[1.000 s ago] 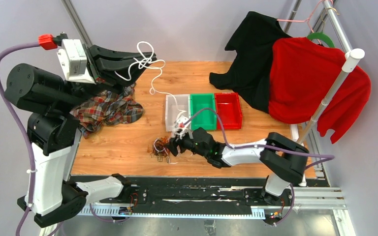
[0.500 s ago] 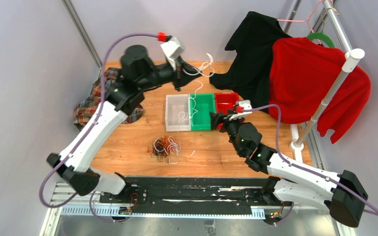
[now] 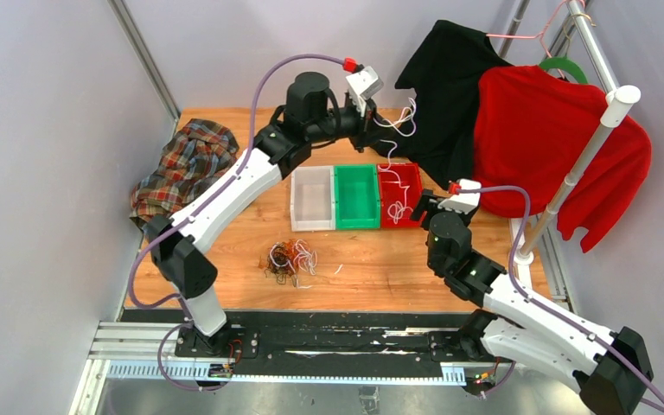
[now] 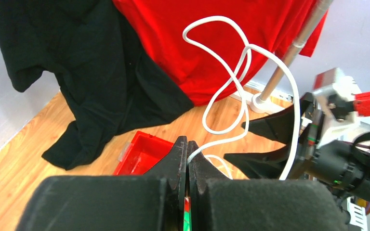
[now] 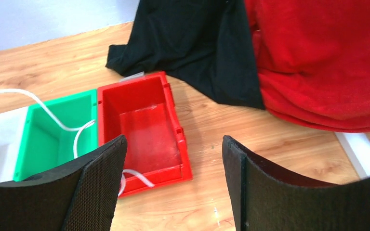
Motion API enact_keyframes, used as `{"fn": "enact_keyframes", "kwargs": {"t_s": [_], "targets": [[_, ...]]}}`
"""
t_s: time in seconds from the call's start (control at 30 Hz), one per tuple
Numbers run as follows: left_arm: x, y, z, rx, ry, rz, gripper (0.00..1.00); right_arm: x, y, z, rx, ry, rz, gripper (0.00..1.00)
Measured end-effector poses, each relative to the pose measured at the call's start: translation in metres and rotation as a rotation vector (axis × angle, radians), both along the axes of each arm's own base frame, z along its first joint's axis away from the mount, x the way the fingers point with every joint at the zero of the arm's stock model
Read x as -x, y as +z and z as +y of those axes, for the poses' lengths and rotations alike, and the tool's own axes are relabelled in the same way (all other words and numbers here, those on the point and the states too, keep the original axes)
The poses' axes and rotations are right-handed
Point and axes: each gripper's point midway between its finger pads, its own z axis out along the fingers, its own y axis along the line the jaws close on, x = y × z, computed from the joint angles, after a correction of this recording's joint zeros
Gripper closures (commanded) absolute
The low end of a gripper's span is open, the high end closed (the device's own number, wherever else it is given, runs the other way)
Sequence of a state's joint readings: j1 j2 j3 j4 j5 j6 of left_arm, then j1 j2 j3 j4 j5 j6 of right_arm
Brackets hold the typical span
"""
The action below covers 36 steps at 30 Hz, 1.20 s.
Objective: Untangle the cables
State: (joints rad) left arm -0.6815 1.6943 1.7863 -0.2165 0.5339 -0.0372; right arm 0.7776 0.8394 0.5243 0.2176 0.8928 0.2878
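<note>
My left gripper (image 3: 372,131) is shut on a thin white cable (image 3: 391,164) and holds it high above the back of the table; the cable hangs in loops down over the red bin (image 3: 400,195). In the left wrist view the white cable (image 4: 241,91) loops up from my closed gripper (image 4: 187,144). A tangle of black, orange and white cables (image 3: 288,259) lies on the wooden table in front of the bins. My right gripper (image 3: 424,207) is open and empty beside the red bin's right side; its wrist view shows the red bin (image 5: 147,127) and a piece of white cable (image 5: 72,127).
A white bin (image 3: 313,198), a green bin (image 3: 356,196) and the red bin stand in a row mid-table. A plaid cloth (image 3: 181,169) lies at the left. A black garment (image 3: 445,82) and a red garment (image 3: 553,138) hang on a rack (image 3: 584,156) at the right.
My left arm has swung right, carrying the white cable from over the white and green bins to over the red bin. My right arm moved right, away from the tangle.
</note>
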Motion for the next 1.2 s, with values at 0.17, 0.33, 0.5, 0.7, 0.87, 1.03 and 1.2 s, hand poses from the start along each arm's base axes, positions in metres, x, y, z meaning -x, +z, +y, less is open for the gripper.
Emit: {"fn": "enact_keyframes", "kwargs": {"t_s": [0.17, 0.33, 0.5, 0.7, 0.87, 1.03, 1.2], "targets": [[-0.024, -0.02, -0.025, -0.011, -0.005, 0.017, 1.0, 0.004, 0.01, -0.019, -0.021, -0.075, -0.03, 0.29], [-0.044, -0.046, -0.047, -0.02, -0.008, 0.059, 1.0, 0.006, 0.011, -0.033, -0.037, -0.126, -0.044, 0.3], [-0.055, -0.067, -0.058, -0.028, -0.006, 0.099, 1.0, 0.004, 0.004, -0.038, -0.041, -0.146, -0.034, 0.31], [-0.058, -0.06, -0.062, -0.008, -0.004, 0.095, 1.0, 0.0, -0.003, -0.036, -0.04, -0.146, -0.016, 0.31], [-0.058, -0.026, -0.063, 0.053, -0.006, 0.038, 1.0, -0.001, -0.004, -0.035, -0.052, -0.138, -0.014, 0.31], [-0.055, -0.011, -0.06, 0.079, -0.007, 0.015, 1.0, -0.003, -0.003, -0.036, -0.063, -0.132, -0.015, 0.32], [-0.055, -0.013, -0.059, 0.077, -0.003, 0.01, 1.0, -0.002, -0.002, -0.036, -0.079, -0.128, -0.019, 0.32]]}}
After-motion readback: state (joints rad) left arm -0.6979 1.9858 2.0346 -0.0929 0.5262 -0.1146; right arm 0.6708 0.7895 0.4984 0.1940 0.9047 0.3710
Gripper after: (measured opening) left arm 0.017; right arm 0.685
